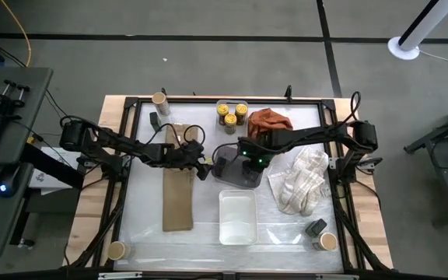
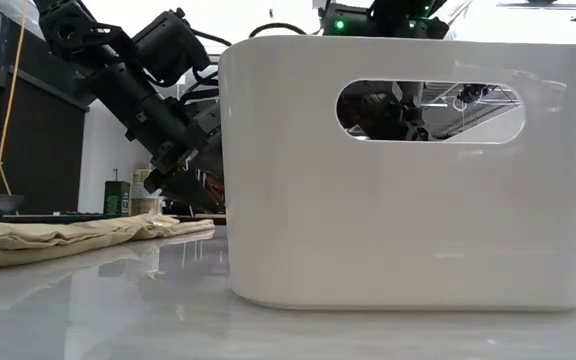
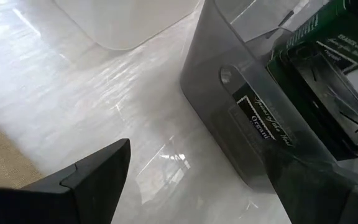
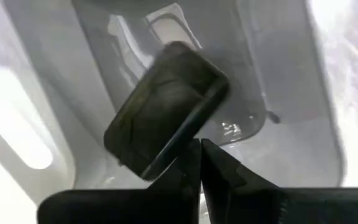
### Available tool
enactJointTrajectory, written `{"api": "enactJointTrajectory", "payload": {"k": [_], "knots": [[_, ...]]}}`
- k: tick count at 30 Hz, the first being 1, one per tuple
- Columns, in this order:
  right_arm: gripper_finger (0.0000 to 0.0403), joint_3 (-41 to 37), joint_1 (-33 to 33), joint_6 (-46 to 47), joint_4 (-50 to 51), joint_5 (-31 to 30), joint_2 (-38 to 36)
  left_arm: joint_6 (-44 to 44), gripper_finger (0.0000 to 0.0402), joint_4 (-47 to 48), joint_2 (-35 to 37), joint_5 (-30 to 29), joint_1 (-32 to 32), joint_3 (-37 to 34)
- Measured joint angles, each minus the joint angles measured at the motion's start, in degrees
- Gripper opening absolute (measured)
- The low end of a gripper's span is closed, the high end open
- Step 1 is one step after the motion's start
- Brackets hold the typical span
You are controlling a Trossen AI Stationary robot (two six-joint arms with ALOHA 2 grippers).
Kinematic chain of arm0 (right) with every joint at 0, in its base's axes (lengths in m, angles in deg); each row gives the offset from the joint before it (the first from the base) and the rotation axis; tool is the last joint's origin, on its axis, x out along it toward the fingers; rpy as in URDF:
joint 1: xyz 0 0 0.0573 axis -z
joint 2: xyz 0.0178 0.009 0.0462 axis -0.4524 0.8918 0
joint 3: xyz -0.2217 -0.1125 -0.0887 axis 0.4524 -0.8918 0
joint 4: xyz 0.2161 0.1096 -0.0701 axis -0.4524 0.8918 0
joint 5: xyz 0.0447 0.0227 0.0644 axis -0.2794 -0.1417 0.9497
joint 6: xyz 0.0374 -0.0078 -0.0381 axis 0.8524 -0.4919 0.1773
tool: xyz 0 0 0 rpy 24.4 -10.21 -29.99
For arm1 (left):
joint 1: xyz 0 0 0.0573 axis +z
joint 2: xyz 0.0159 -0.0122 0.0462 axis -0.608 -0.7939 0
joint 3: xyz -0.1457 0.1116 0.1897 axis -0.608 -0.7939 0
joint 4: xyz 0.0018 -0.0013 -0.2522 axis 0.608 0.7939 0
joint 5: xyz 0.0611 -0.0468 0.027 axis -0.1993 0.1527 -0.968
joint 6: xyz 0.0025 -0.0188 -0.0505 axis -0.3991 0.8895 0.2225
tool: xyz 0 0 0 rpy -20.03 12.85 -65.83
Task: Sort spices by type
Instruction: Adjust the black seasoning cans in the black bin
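Right wrist view: dark grey tin (image 4: 166, 109) lies tilted, long axis diagonal.

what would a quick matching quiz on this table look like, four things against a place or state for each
1 yellow-lid jars
2 white tray
3 left gripper
4 right gripper

a shut
b open
c beside the orange cloth
d next to the grey tray

Pairs: 1-c, 2-d, 3-b, 4-a
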Motion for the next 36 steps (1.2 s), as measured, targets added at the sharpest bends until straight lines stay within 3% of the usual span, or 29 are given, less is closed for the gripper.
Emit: {"api": "enactJointTrajectory", "payload": {"k": [14, 36], "knots": [[0.0000, 0.0, -0.9, 2.9, -5.6, 0.9, 2.3, 0.0, 0.0349, -0.1, 0.0, 0.0, 0.0, 0.0], [0.0000, 0.0, -1.2, -0.3, -15.2, 0.0, 3.1, -0.4, 0.0349, -4.6, 0.0, -0.4, 0.2, 0.0]]}}
